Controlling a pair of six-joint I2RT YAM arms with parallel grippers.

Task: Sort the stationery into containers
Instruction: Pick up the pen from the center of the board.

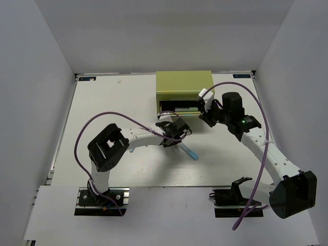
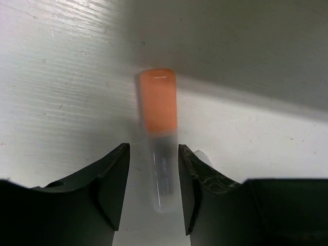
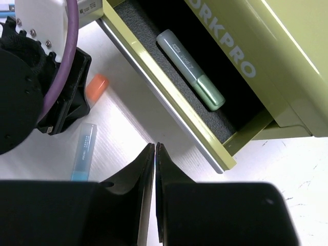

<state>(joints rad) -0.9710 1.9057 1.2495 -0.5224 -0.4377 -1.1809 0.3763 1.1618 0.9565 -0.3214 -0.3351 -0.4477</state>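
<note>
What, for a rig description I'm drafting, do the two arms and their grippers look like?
Both the left arm and right arm have white links between bulky black joint housings, on black base plates. A purple cable loops loosely along each. The left gripper and right gripper have matte black, wedge-shaped fingers. A small green light glows near the right arm's wrist.

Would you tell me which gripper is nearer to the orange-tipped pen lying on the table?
Left. The left gripper straddles the orange-tipped pen; the right gripper is off by the open drawer.
</note>
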